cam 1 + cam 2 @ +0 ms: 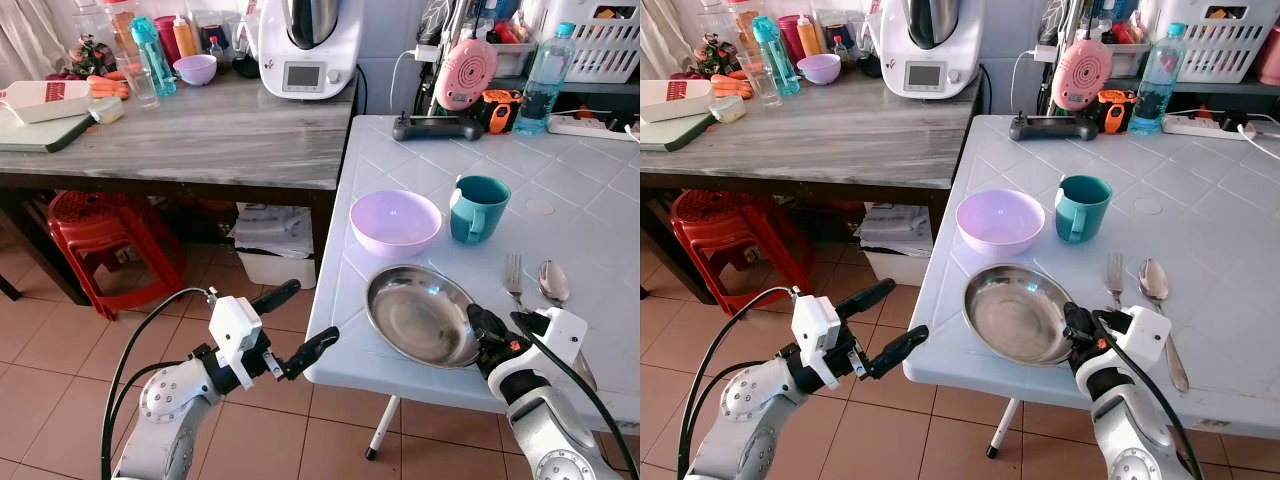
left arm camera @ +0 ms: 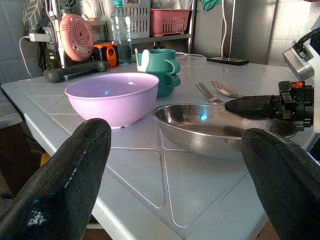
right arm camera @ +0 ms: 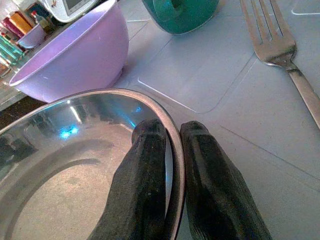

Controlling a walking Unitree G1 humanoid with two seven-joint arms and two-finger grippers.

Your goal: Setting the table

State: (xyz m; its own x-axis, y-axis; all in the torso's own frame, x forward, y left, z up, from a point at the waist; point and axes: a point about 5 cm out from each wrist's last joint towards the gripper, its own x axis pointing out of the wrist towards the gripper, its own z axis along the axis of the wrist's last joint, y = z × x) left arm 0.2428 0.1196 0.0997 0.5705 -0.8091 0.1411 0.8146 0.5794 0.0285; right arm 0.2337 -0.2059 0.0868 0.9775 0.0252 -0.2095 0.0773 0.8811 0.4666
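The steel plate (image 1: 420, 315) sits empty near the white table's (image 1: 590, 190) front edge, the right gripper (image 3: 172, 150) pinching its rim at four o'clock. An empty lilac bowl (image 1: 394, 221) stands at the plate's twelve o'clock, a teal mug (image 1: 476, 208) just beside it. Fork (image 1: 514, 279) and spoon (image 1: 553, 282) lie at the plate's two o'clock. The left gripper (image 1: 296, 325) hangs spread wide over the tiled floor (image 1: 60, 350) off the table's edge.
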